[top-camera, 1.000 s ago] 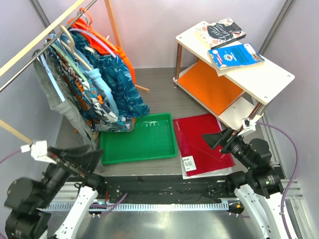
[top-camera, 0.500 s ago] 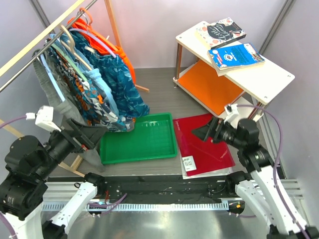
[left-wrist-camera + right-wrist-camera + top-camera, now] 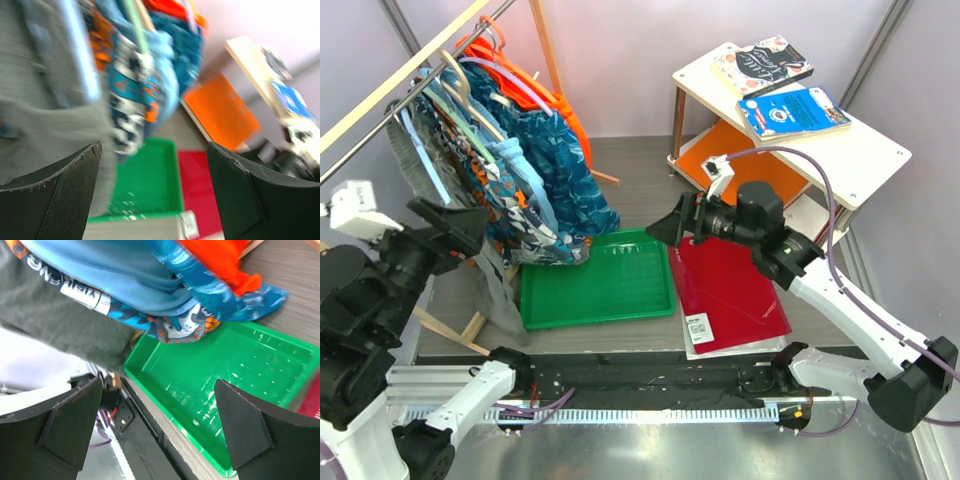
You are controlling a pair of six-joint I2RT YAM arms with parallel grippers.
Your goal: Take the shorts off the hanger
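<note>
Top view: floral shorts [image 3: 548, 195] and grey shorts [image 3: 498, 292] hang on the rail at 10 o'clock. Green tray [image 3: 610, 285] sits centre, red folder [image 3: 740, 290] at 4, shelf table [image 3: 860, 150] at 2, all on grey tabletop. Left gripper [image 3: 468, 222] is beside the grey cloth. Right gripper [image 3: 665, 230] is over the tray's corner.
Left wrist: fingers [image 3: 50, 200] spread, empty; grey cloth at 9.
Right wrist: fingers [image 3: 70, 425] spread, empty; floral hem at 12.

The top camera looks steeply down from above and behind over the whole scene, the left wrist camera faces rightward close past the shorts [image 3: 132, 85], and the right wrist camera faces back leftward, all three sharing the green tray [image 3: 605, 285].
</note>
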